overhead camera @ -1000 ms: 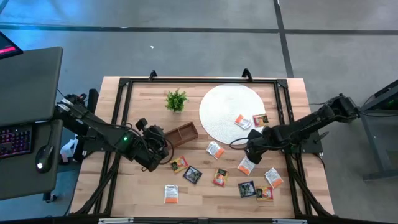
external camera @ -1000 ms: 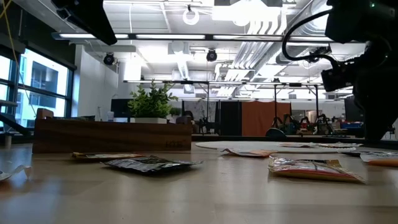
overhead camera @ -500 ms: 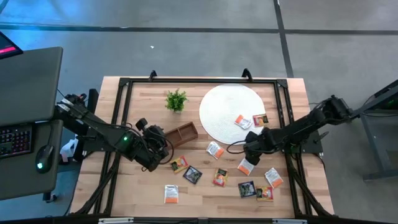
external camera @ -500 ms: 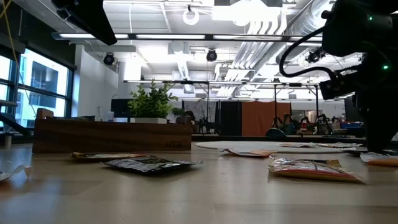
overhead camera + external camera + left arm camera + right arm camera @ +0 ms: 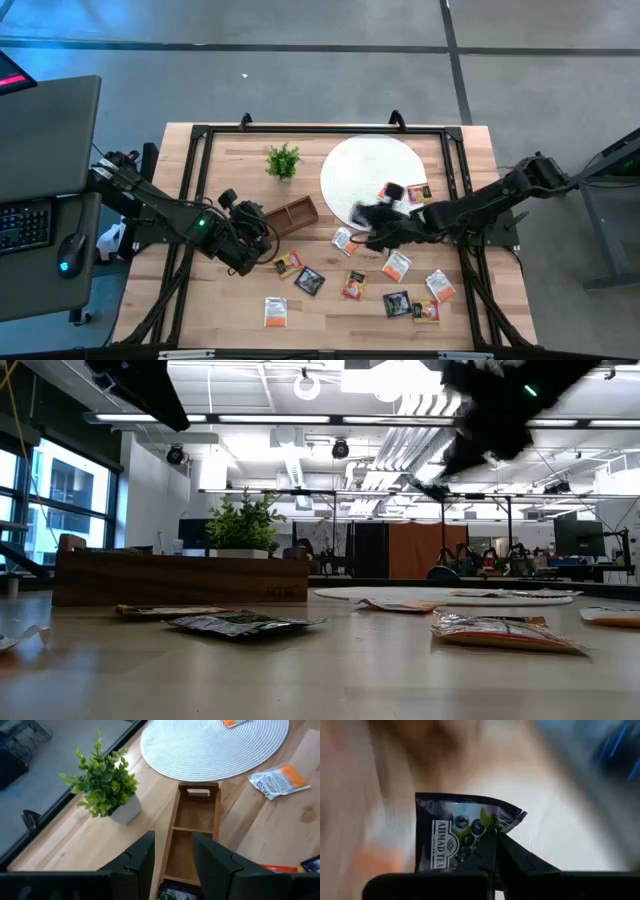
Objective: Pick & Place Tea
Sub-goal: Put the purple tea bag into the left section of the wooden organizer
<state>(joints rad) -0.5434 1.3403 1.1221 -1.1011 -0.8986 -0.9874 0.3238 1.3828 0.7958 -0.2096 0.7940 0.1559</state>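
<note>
My right gripper (image 5: 362,216) hangs blurred over the near edge of the white disc (image 5: 372,165), shut on a black tea sachet with a green mark (image 5: 452,832). Several other tea sachets lie flat on the table, among them an orange-and-white one (image 5: 397,265) and a black one (image 5: 308,280); two more rest on the disc (image 5: 420,190). My left gripper (image 5: 172,855) is open, above the near end of the brown wooden divided tray (image 5: 293,214). A dark sachet with green (image 5: 172,895) shows at that end of the tray. My right gripper pinches the black sachet between its two fingers at one edge, near a corner (image 5: 487,826). The rest of the flat sachet sticks out beyond the fingertips (image 5: 492,840). It is lifted clear of the table.
A small green plant (image 5: 283,160) in a white pot stands at the far side, left of the disc. A black frame (image 5: 320,130) runs round the tabletop. Bare wood lies between the tray and the near sachets (image 5: 245,623).
My right gripper has shut on the black sachet, risen off the table and swung toward the table's left and far side, onto the disc's near edge, rolling as it went. The sachet has come up clear of the table with it.
</note>
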